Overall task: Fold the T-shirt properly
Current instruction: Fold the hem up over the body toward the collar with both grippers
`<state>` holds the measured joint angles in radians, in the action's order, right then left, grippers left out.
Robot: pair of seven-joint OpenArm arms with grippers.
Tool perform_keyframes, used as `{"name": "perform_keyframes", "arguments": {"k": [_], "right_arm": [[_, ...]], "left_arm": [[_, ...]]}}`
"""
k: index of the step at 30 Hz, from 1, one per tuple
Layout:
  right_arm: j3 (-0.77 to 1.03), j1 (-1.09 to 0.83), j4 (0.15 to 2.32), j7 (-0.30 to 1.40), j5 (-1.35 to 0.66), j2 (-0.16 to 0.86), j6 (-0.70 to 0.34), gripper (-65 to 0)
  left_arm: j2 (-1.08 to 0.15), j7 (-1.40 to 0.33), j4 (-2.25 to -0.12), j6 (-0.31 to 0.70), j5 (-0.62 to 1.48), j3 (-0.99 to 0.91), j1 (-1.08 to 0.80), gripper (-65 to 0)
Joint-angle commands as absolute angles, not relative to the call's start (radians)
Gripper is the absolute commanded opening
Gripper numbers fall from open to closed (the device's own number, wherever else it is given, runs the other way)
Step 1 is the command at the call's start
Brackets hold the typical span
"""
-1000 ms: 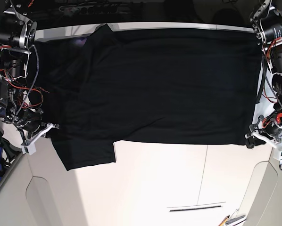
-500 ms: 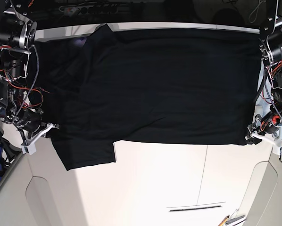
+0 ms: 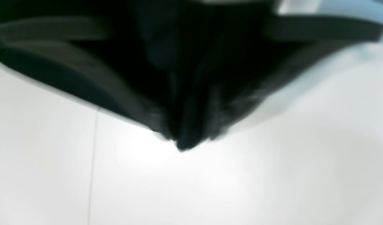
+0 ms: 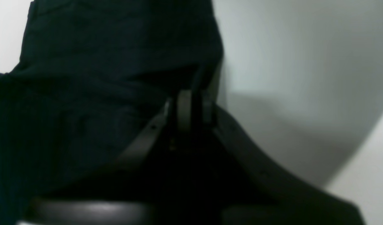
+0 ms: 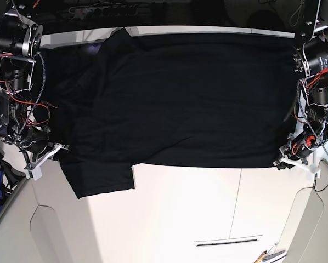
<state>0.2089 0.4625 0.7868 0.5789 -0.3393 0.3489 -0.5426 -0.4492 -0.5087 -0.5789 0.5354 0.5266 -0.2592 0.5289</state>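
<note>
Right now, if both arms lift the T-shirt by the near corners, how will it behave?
Probably floppy: the T-shirt lies flat and bunches to a drooping point in the left wrist view. Likely to sag between the two holds, since it spans the white table. The near sleeve would likely dangle.

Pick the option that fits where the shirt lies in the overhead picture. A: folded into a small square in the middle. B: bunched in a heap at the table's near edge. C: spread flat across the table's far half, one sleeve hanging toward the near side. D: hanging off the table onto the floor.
C: in the base view the T-shirt lies spread flat over the far half of the table, with a sleeve reaching toward the near side.
</note>
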Motion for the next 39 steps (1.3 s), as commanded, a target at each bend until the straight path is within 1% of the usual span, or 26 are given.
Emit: {"name": "perform_keyframes", "arguments": {"k": [1,2,6,10,14,18,24,28,35,39], "right_arm": [[0.21,0.484,0.799,0.572,-0.341,0.363,-0.543,-65.0],[0.21,0.484,0.802,0.572,-0.341,0.363,-0.543,-65.0],[0.21,0.484,0.857,0.587,-0.341,0.364,-0.543,-65.0],[0.21,0.46,0.978,0.673,-0.351,0.366,-0.543,-65.0],[0.21,0.345,1.179,0.72,-0.375,0.366,-0.543,-65.0],[0.21,0.214,1.378,0.78,-0.377,0.366,-0.542,-65.0],[0.261,0.062,1.584,0.817,-0.378,0.366,-0.527,-65.0],[0.338,-0.002,1.665,0.85,-0.39,0.366,-0.527,-65.0],[0.467,-0.048,1.696,1.007,-0.539,0.366,-0.527,-65.0],[0.498,-0.047,1.696,1.052,-0.576,0.366,-0.528,-65.0]], "left_arm": [[-0.469,-0.494,-0.588,0.543,0.534,-0.262,0.553,-60.8],[-0.469,-0.485,-0.588,0.543,0.534,-0.263,0.553,-65.0],[-0.483,-0.475,-0.618,0.547,0.535,-0.263,0.55,-65.0],[-0.502,-0.537,-0.712,0.619,0.601,-0.264,0.513,-65.0],[-0.513,-0.63,-0.878,0.626,0.675,-0.277,0.419,-65.0],[-0.513,-0.731,-1.06,0.625,0.739,-0.34,0.301,-65.0],[-0.513,-0.884,-1.251,0.625,0.85,-0.465,0.16,-65.0],[-0.513,-0.951,-1.288,0.625,0.922,-0.546,0.089,-65.0],[-0.513,-1.043,-1.288,0.627,1.007,-0.584,-0.015,-65.0],[-0.513,-1.093,-1.288,0.673,1.061,-0.584,-0.06,-65.0]]}}
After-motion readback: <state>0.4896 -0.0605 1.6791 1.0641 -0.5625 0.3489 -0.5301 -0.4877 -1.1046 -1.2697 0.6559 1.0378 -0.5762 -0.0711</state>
